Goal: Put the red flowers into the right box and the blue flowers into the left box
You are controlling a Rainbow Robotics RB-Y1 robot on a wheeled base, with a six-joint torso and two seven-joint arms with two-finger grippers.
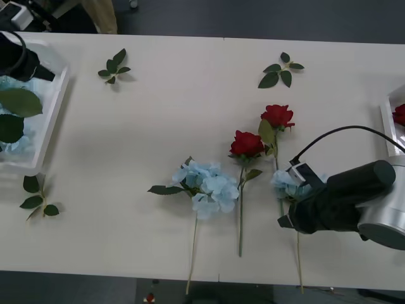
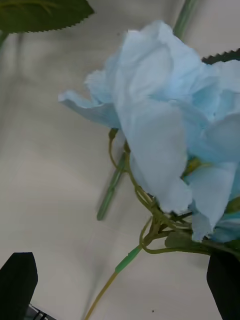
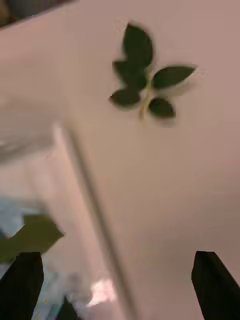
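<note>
White surface (image 1: 190,107): we are listing two deep red roses (image 1: 247,144) and one pale blue hydrangea stem (image 1: 207,185) lying mid-surface. Right claw (image 2: 125,285) is hovering open around another blue head (image 2: 165,125). Left claw (image 3: 117,280) is hanging open over the shallow white left tray (image 1: 54,107).

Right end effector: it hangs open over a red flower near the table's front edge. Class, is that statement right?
Not quite. The right end effector is open near the table's front edge, but the bloom under it is a blue flower, not a red one. The right wrist view shows the pale blue petals between its fingers.
</note>
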